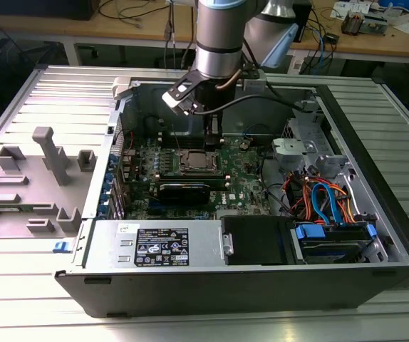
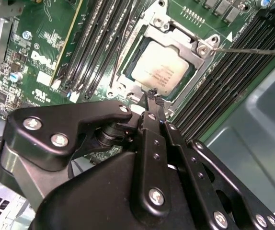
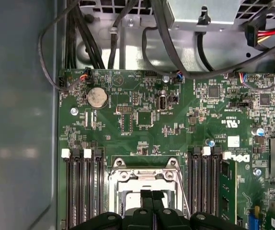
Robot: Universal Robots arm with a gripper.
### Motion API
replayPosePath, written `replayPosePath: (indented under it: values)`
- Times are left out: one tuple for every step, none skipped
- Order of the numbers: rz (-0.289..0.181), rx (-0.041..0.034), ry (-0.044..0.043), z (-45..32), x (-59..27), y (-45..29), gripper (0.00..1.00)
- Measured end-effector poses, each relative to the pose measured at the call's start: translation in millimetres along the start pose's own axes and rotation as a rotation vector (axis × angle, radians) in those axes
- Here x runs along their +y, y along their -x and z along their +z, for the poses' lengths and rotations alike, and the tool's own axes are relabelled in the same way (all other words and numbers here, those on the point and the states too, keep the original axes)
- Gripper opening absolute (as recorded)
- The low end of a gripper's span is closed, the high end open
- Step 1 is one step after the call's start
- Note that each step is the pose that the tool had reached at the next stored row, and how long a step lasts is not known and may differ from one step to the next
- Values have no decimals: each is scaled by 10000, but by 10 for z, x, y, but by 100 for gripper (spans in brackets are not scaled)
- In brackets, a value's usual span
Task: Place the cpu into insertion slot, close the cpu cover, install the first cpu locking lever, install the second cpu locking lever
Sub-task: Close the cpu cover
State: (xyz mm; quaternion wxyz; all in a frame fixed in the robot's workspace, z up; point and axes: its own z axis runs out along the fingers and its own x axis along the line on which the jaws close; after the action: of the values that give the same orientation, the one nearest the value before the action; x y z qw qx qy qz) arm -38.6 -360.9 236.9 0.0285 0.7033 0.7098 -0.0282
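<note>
We see the gripper (image 2: 153, 97) deep inside the open computer case (image 1: 261, 288), its narrow fingers pressed together with nothing between them, tips just beside the edge of the insertion slot (image 1: 177, 162). The cpu (image 2: 159, 67) lies flat in that slot, and the cpu cover (image 2: 176, 37) is folded down around it. In the second wrist view a thin metal lever (image 2: 252, 50) stands out from one socket corner across the black memory slots (image 2: 94, 43).

On the green motherboard (image 3: 142, 115), the first wrist view shows a coin cell (image 3: 97, 97) and black cables (image 3: 166, 38) looping above. A power supply (image 1: 147, 246) and orange and blue wires (image 1: 318, 199) crowd the case's near side. The case rests on a ribbed metal table (image 1: 19, 306), with a grey plastic fixture (image 1: 44, 164) on the exterior view's left and wooden benches (image 1: 375, 39) behind.
</note>
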Motion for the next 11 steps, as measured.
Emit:
replayPosePath:
  values:
    - [0,1,0,5,-9,0,11]
    - [0,-1,-1,12,-22,-1,11]
    - [1,1,0,20,-31,-2,11]
    - [1,-1,-1,25,-39,-2,11]
    - [1,0,0,32,-50,-3,11]
    - [1,1,0,39,-58,-4,11]
    - [-1,-1,-1,51,-86,-5,11]
    - [-3,0,0,64,-113,-6,11]
    - [-4,0,0,77,-144,-7,11]
    - [-4,-1,0,88,-176,-8,11]
    - [-4,0,0,98,-201,-10,11]
